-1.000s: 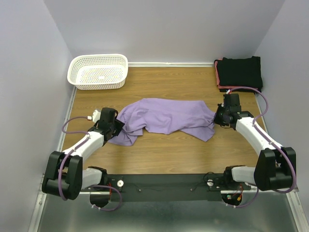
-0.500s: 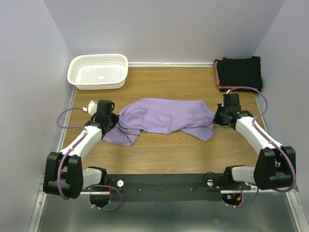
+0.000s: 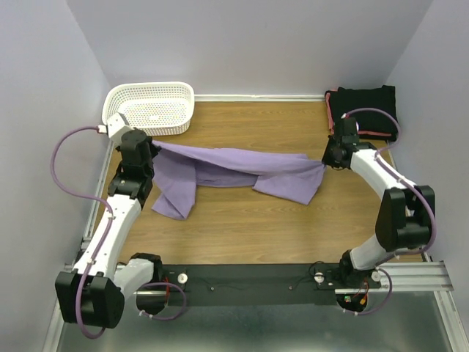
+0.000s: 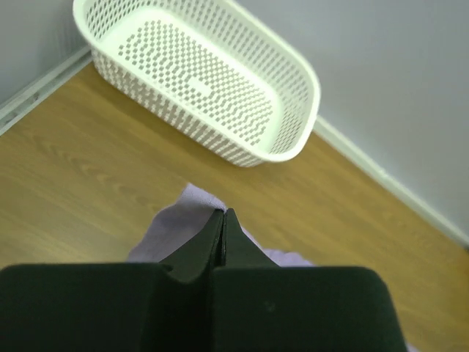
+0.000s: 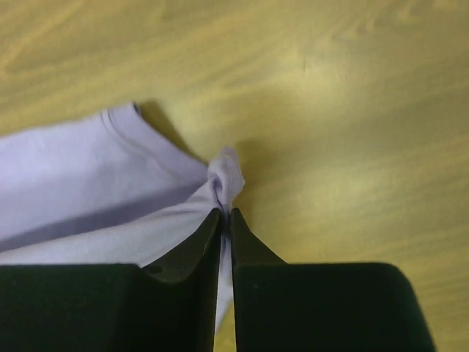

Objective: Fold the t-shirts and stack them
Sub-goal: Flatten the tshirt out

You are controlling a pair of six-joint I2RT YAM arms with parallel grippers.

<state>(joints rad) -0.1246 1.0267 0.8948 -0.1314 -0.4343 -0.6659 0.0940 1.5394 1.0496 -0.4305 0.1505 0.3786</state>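
Observation:
A lavender t-shirt (image 3: pixel 242 170) hangs stretched across the middle of the wooden table between both arms. My left gripper (image 3: pixel 150 143) is shut on its left end, lifted near the basket; cloth (image 4: pixel 172 224) shows at the closed fingertips, and the left gripper (image 4: pixel 223 213) is seen from behind. My right gripper (image 3: pixel 326 163) is shut on the shirt's right end, where a bunch of cloth (image 5: pixel 227 180) pokes out past the right gripper (image 5: pixel 226 213). Folded black t-shirts (image 3: pixel 364 110), one with a coral-red edge, are stacked at the back right corner.
A white mesh basket (image 3: pixel 150 108) (image 4: pixel 205 81) stands at the back left, just beyond my left gripper. Grey walls close in the table on three sides. Bare wood (image 3: pixel 242 227) lies in front of the shirt.
My left gripper closed on the shirt's left end and lifted it back and left toward the basket. The right gripper moved back a little. The shirt is now pulled out long.

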